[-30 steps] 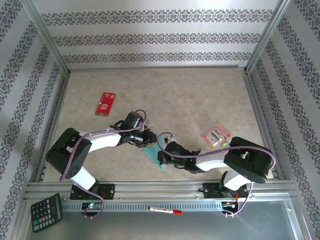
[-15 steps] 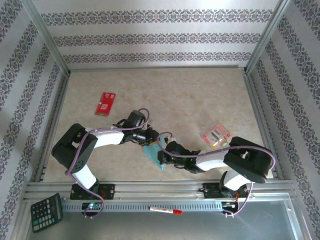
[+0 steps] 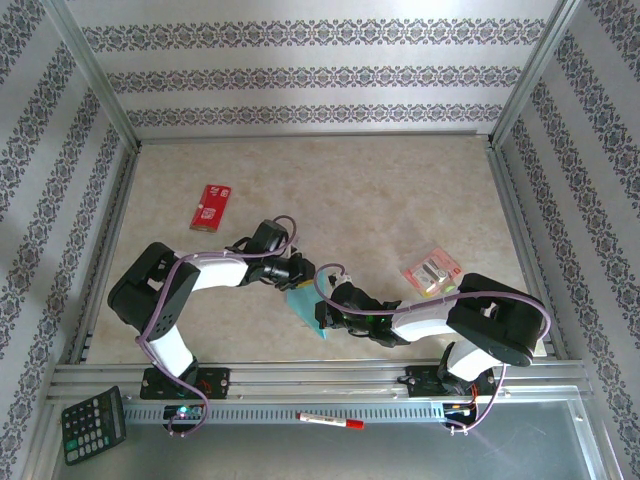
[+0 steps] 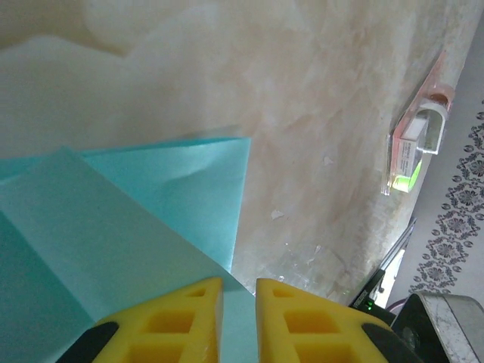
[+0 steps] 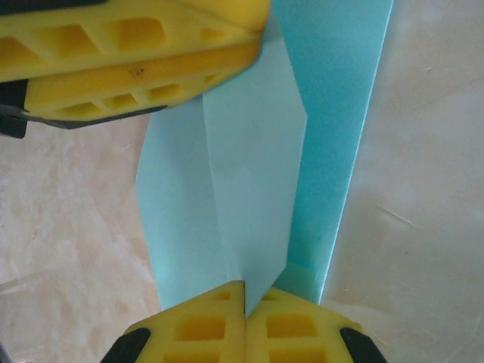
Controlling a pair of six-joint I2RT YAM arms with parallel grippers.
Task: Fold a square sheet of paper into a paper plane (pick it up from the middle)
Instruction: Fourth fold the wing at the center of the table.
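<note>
Two grippers: both are on the sheet of paper [image 3: 306, 312], one at each end of it
Just changed: the left arm's elbow has swung in toward the middle of the table [image 3: 400, 190], and the left gripper [image 3: 300, 277] has crept a little away from the pen; the right arm and the sheet lie as they did a second ago
What that means: the left side seems to be resettling along a fold while the right side anchors the sheet; the folding looks to be under way, with no pointed dart to see yet
Paper: creased into a narrower shape with a paler flap lying over it, on the table just beyond the pen [image 3: 330, 420] and a touch to its left
Left gripper state: fingers drawn narrow, with the sheet's far edge showing in the slit between them, but it isn't nipped
Right gripper [image 3: 325, 318] state: fingers pressed tight together, pinching the tip of the paler flap at the end nearer the pen
Left arm pose: its base is left of the pen, its elbow is raised, and its forearm reaches right and away from the pen, with the wrist bent back down onto the sheet
Right arm pose: its base is right of the pen, its elbow is bunched above the base, and its forearm runs low and leftward to the sheet
</note>
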